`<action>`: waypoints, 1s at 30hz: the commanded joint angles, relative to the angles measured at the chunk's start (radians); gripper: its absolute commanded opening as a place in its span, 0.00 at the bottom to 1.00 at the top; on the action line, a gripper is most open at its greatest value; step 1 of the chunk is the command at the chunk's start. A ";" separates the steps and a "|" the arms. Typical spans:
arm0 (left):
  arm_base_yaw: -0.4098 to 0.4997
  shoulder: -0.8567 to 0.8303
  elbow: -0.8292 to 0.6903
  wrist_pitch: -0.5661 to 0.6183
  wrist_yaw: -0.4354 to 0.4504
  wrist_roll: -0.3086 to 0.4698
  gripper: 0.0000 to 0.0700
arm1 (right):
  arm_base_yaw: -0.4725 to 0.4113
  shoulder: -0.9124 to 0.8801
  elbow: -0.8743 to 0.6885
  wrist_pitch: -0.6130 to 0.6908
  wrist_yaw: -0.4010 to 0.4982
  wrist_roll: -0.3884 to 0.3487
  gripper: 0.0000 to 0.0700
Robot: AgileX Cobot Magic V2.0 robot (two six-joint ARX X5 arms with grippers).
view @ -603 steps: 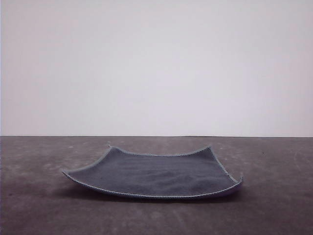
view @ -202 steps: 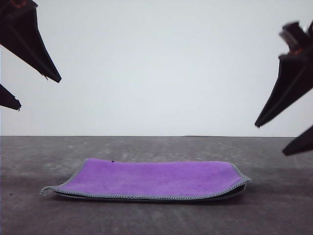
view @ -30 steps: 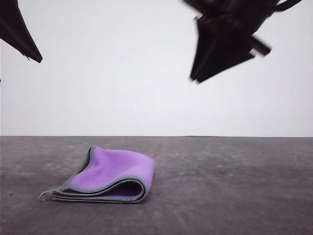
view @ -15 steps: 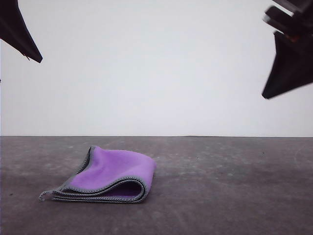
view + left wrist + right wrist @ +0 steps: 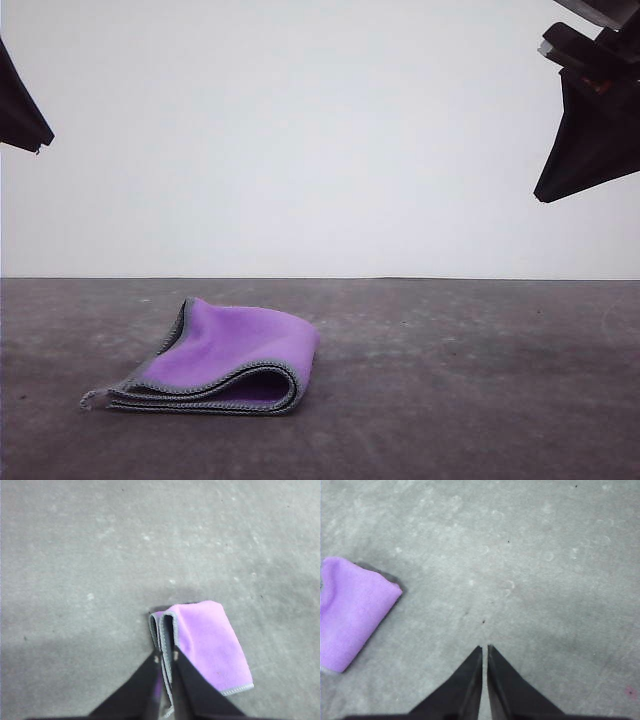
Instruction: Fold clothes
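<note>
A mottled grey table (image 5: pixel 480 400) meets a white wall (image 5: pixel 320 140).

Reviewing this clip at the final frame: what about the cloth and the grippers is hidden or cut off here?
- Cloth: its inner faces are hidden by its own folds in the front view, so the dark side cannot be seen.
- Cloth in the right wrist view: cut off by the picture edge.
- Cloth edge in the left wrist view: partly covered by the left gripper.
- Right gripper and left gripper in the front view: cut off by the frame edges.
</note>
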 commanded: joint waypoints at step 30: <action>0.246 -0.414 -0.404 0.301 -0.159 0.196 0.00 | 0.004 0.006 0.009 0.322 -0.001 -0.008 0.02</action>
